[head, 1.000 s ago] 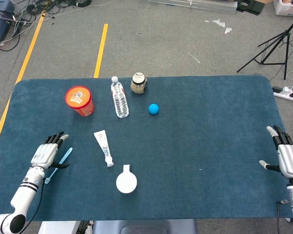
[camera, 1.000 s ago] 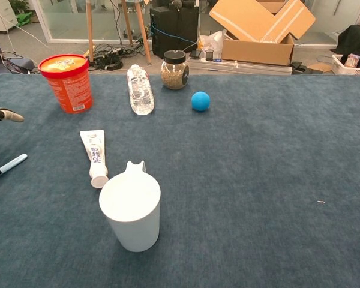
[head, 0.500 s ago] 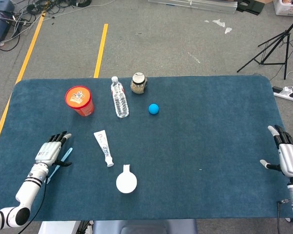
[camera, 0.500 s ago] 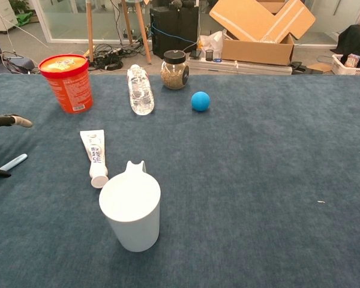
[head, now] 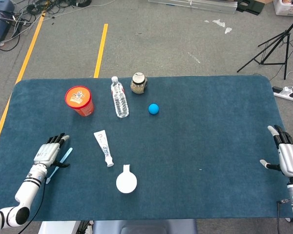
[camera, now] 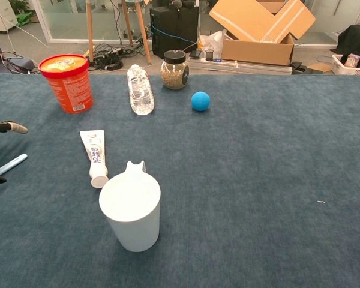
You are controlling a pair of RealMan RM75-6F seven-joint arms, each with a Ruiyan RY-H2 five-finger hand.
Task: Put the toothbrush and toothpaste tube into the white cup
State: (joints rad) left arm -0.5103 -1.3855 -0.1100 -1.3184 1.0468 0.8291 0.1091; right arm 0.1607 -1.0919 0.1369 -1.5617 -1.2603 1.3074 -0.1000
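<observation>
Left hand (head: 47, 153) eased back beside brush (head: 58, 165), fingers spread, empty; right hand (head: 288, 156) open, idle; grasp pending.

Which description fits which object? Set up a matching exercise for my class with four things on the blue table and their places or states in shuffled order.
Things:
1. toothbrush
2. toothpaste tube
3. white cup
4. water bottle

Descriptions:
A. upright, empty
B. lying beside the left hand
C. lying between the red tub and the glass jar
D. lying just behind the cup

Pairs: 1-B, 2-D, 3-A, 4-C
</observation>
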